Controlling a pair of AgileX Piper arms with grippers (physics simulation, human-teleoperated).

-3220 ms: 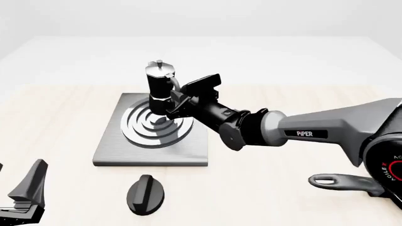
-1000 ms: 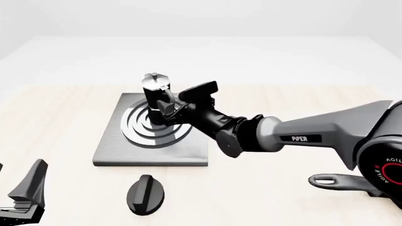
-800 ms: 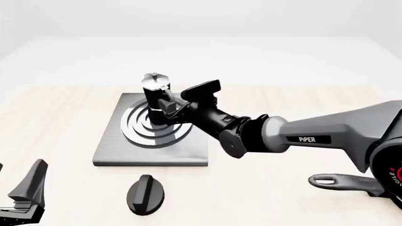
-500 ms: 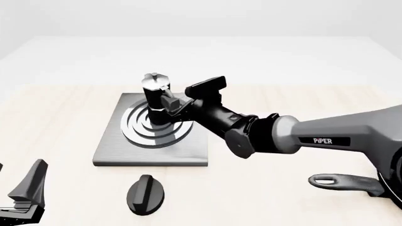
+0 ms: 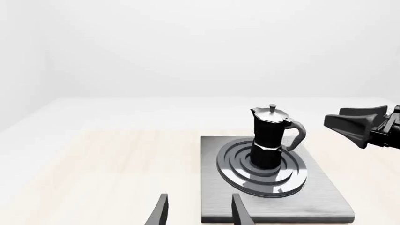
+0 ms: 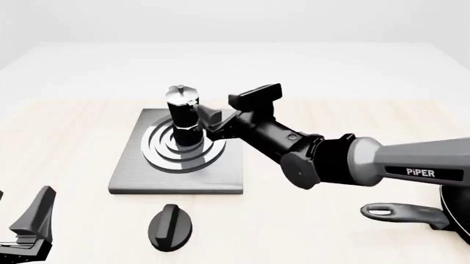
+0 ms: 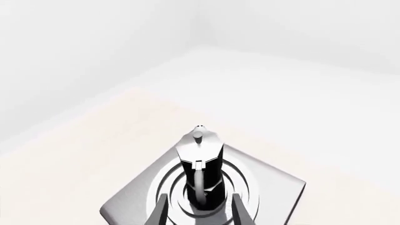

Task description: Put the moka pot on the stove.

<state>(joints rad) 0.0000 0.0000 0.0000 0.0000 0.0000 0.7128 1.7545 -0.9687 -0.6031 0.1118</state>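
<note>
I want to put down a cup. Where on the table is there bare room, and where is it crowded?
Bare wood lies left of the stove, and between the knob and the pan handle. The pale far strip behind the stove is bare too. It is crowded right of the moka pot, where the open right gripper hangs. The left gripper fills the near left corner.

Table (image 6: 66,137) with stove (image 6: 132,173), knob (image 6: 171,226), pan (image 6: 411,212)

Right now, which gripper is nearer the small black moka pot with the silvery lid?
Right. The right gripper sits just beside the small black moka pot with the silvery lid, jaws open. The left gripper is far off at the table's near-left corner.
</note>
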